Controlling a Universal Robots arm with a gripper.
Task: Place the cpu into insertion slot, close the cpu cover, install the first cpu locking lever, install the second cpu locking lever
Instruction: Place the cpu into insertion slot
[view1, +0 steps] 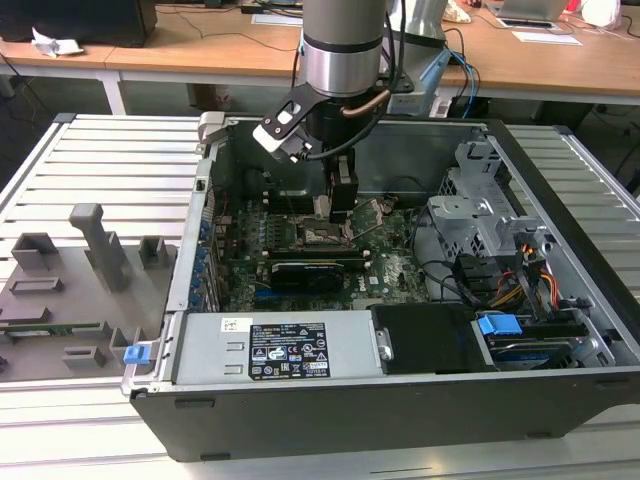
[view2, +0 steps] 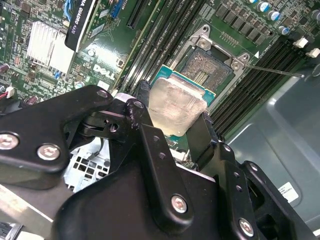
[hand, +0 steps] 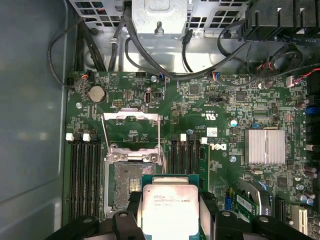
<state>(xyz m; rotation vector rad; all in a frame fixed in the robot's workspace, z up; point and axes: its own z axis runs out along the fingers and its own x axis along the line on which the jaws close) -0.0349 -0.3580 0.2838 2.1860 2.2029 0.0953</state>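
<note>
Exterior view: inside the computer case (view1: 400, 410) the gripper (view1: 340, 205) hangs over the board (view1: 392, 268). In the first wrist view it grips the cpu (hand: 170, 207) near the bare insertion slot (hand: 126, 184), cpu cover (hand: 131, 117) raised. Placing is in hand; seating likely demands square alignment.

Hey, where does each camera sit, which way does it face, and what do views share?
Exterior view: off the arm, looking down into the open computer case; the arm shows.
First wrist view: on the wrist, looking straight down at the motherboard; the gripper shows.
Second wrist view: on the wrist, slanting past the fingers.
Both wrist views share the cpu clamped in the gripper, near the insertion slot.
</note>
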